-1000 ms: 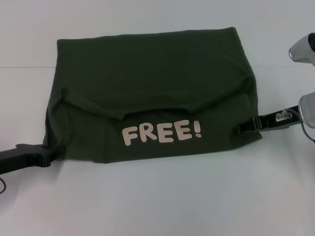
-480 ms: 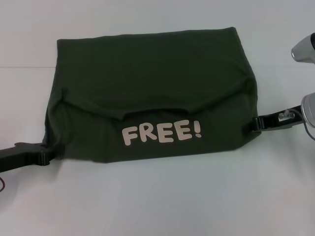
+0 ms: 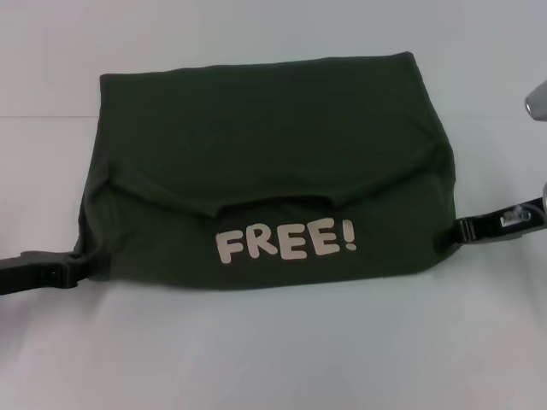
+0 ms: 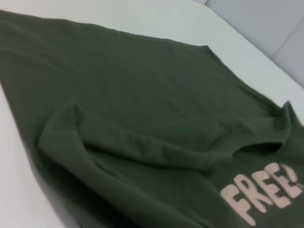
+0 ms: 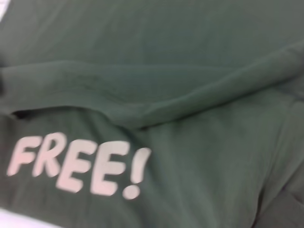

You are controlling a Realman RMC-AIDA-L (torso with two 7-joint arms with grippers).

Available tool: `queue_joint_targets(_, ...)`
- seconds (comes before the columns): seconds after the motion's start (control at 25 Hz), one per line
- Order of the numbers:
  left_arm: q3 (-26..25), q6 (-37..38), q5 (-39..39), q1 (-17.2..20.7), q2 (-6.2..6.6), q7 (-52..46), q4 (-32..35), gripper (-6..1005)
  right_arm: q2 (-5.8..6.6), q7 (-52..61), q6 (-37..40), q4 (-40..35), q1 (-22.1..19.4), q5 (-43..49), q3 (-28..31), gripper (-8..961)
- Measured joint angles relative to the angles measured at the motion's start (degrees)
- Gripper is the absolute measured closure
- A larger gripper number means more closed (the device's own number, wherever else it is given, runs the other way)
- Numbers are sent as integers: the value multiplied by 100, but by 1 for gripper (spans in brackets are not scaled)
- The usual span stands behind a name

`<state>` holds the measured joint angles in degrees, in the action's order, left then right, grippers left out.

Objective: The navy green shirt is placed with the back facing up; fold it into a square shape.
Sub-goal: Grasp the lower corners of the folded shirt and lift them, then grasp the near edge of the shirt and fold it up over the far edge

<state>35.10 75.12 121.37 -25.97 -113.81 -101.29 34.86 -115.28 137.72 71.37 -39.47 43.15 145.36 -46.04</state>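
Now — navy green shirt [image 3: 265,162] folded; left claw [image 3: 75,266] | right claw [image 3: 451,232] — tips hidden

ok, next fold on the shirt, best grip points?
The navy green shirt lies as a wide rectangle, FREE! print near the front edge. Probably pinch the two near corners, each from its own outer side: left end effector and right end effector already sit there, and lifting both together should keep the fold even.

Looks like a robot lab or test bench to me, not someone's home. Plain white tabletop [image 3: 273,350] filling the whole head view, with pale grey wall panels [image 4: 266,23] behind it in the left wrist view. Very staged, bare setup.
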Motion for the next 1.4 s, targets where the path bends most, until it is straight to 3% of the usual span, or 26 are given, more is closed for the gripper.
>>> queue_joint_targets(0.24,-16,1150,655,-145,381,-1085,117,932,172,-583,1154,0,-207,-80,332,910)
queue_joint_targets(0.4,-30,1848,1063,-165,464,-1636,348,932,221,-1121,1956,0,-419,-88,378,909)
queue_joint_targets(0.56,-54,2571,1358,-144,569,-2036,399,931,195,-1606,2681,1,-674,-69,354,910)
queue_joint_targets(0.96,-246,3717,2075,-103,625,-2162,358,931,182,-2750,3928,71,-1127,36,247,910)
queue_joint_targets(1.24,-283,3954,2215,10,584,-2098,338,932,106,-2837,3790,161,-1132,132,275,909)
queue_joint_targets(1.4,-696,4053,2196,-98,648,-1952,101,932,96,-2718,3671,217,-1087,89,544,909)
